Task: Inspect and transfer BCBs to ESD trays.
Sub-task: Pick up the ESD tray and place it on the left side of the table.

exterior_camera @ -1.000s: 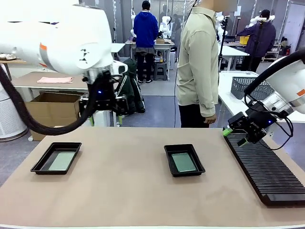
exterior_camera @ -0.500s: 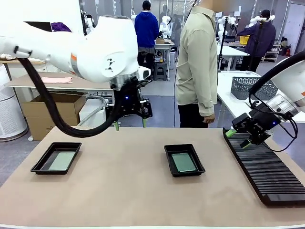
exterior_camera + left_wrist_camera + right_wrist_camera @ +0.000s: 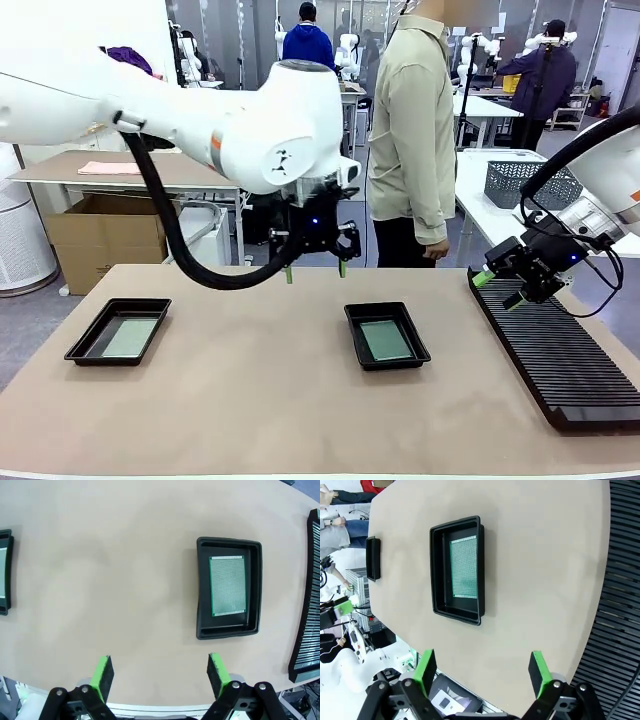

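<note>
Two black ESD trays lie on the tan table, one at the left and one near the middle. Each holds a flat pale green PCB: the left board and the middle board. The middle tray and its board show in both wrist views. My left gripper hangs open and empty above the table's far edge, just left of the middle tray. At the right, my right gripper stands open and empty over the far end of the ribbed rack. Green pads are spread wide.
A long black ribbed rack runs along the table's right side. A person in a beige shirt stands at the far edge behind the middle tray. A grey basket sits on a table behind the right arm. The table's front half is bare.
My left arm has swung to the right, from above the left tray to near the middle tray. The right gripper barely moved over the rack. Trays and boards stayed put.
</note>
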